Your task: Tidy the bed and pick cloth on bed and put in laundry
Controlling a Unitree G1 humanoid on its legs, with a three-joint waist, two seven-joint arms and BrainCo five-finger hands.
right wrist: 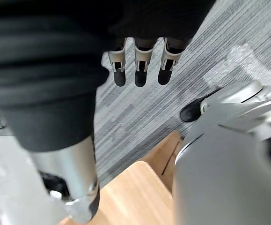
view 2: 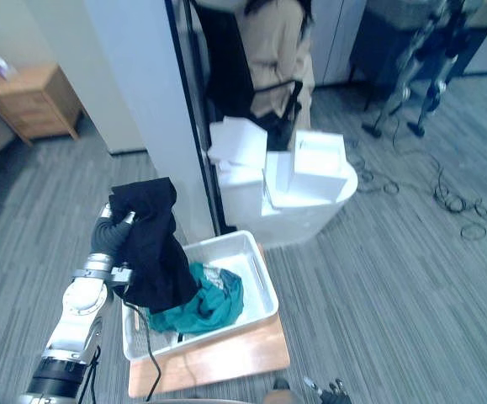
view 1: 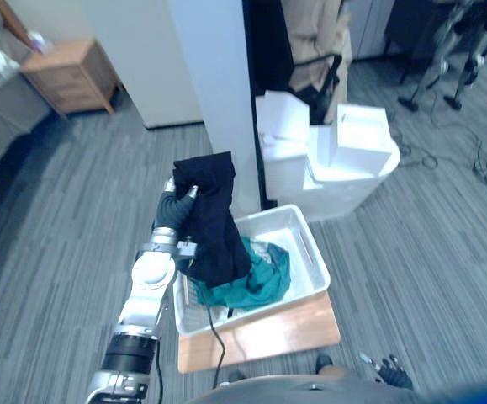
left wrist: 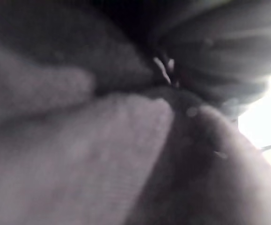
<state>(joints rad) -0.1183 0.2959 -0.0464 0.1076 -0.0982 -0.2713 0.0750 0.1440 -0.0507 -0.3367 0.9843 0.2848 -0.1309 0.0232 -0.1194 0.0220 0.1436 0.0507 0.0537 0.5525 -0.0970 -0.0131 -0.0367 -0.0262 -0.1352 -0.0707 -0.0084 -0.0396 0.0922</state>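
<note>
left hand [view 1: 174, 212] clutches the black cloth [view 1: 214, 223] by its top, dangling over the white basket's [view 1: 310, 248] left side, above a teal cloth [view 1: 264, 273]. soft, light, floppy: a bunched grip suits. right hand [right wrist: 141, 65] idle, fingers loose.

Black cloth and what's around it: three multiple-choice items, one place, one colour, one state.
1. Where is the black cloth?
A) on a chair
B) in the left hand, hanging over the white basket
C) in a drawer

2. Colour of what lies in the basket?
A) red
B) yellow
C) teal

3. Right hand?
A) open, empty
B) shut on a sock
C) shut on a towel

Key: 1 B, the hand grips the cloth near its top; 2 C, a teal cloth lies inside; 3 A, its fingers hang straight, holding nothing.
</note>
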